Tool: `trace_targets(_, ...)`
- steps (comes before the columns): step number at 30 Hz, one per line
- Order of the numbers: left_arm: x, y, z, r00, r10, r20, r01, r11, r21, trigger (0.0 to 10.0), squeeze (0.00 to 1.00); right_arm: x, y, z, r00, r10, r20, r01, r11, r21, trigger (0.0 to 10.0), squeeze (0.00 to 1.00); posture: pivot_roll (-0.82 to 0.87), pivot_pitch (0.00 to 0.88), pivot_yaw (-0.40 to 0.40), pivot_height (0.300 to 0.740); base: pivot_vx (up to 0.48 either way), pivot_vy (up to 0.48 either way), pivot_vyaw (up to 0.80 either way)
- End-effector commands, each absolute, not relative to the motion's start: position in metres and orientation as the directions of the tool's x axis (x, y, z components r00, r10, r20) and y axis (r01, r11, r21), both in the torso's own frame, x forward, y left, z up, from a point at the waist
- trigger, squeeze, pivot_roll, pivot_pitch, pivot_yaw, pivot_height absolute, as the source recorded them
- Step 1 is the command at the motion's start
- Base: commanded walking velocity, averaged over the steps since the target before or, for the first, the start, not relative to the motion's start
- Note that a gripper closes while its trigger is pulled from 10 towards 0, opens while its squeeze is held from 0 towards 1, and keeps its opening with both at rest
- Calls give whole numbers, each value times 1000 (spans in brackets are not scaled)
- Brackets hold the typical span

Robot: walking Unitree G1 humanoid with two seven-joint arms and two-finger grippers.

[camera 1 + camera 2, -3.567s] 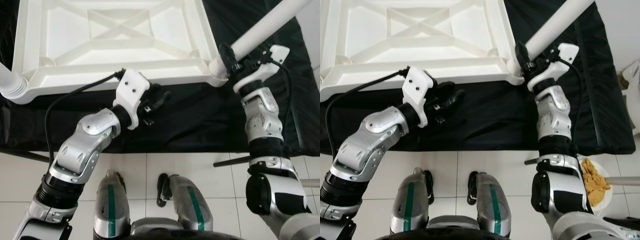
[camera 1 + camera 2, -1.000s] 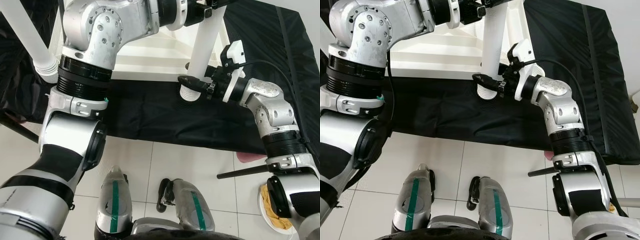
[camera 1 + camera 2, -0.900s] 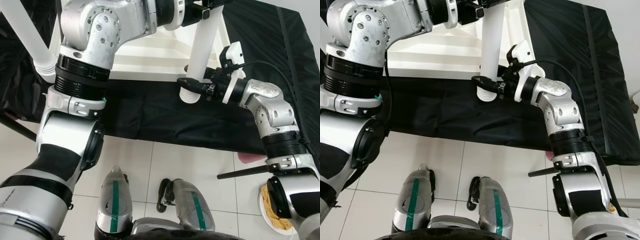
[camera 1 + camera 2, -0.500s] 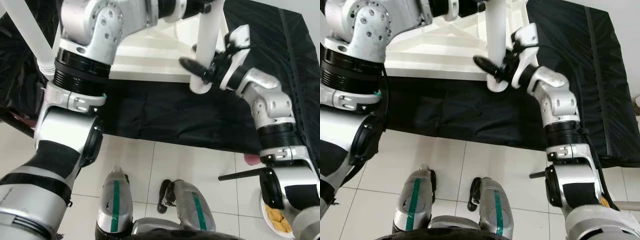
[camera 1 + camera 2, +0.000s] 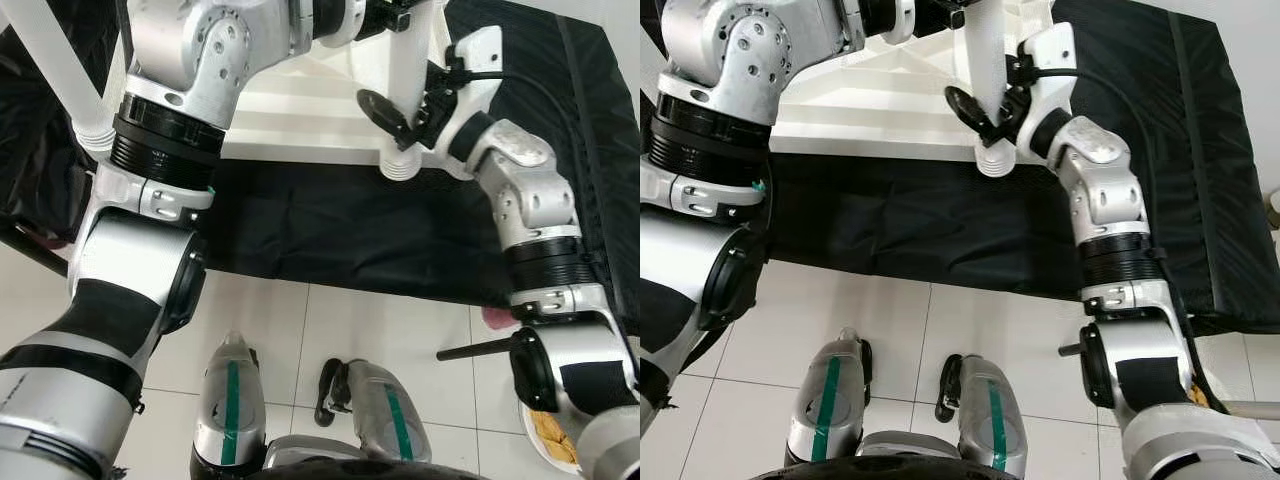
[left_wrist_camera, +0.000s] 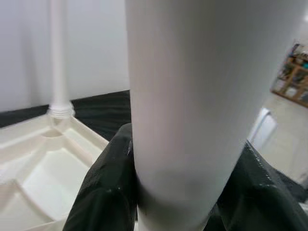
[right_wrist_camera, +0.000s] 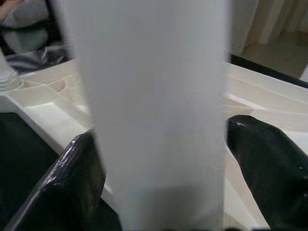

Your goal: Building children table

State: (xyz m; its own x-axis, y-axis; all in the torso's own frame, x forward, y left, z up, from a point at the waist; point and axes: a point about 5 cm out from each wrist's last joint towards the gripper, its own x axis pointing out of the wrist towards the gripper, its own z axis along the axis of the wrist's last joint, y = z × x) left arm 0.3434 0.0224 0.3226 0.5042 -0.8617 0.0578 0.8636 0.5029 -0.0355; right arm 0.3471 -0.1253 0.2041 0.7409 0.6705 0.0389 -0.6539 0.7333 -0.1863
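The white children's table lies upside down on a black cloth. A white table leg stands nearly upright over its near right corner, ribbed end down at the table's edge. My left gripper is shut on the leg high up; the left wrist view shows the leg squeezed between both fingers. My right gripper is shut on the leg just above the ribbed end, with its fingers flanking the leg. Another leg is fitted at the near left corner.
The black cloth covers a low surface whose front edge meets a white tiled floor. A dark rod and a white basin with a crumpled yellow cloth lie on the floor at right. My feet stand close to the cloth.
The leg's ribbed end has swung from above the black cloth up to the table's near right corner, and the right gripper rose and turned with it. The left gripper stays on the upper end.
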Motion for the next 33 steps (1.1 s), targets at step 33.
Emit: trace_targets(33, 339, 11, 341, 551, -823, 140, 816, 566, 120, 10000, 0, 353, -93, 193, 970, 229, 87, -220, 970, -103, 10000, 0, 142, 3, -81, 740, 0, 0, 0)
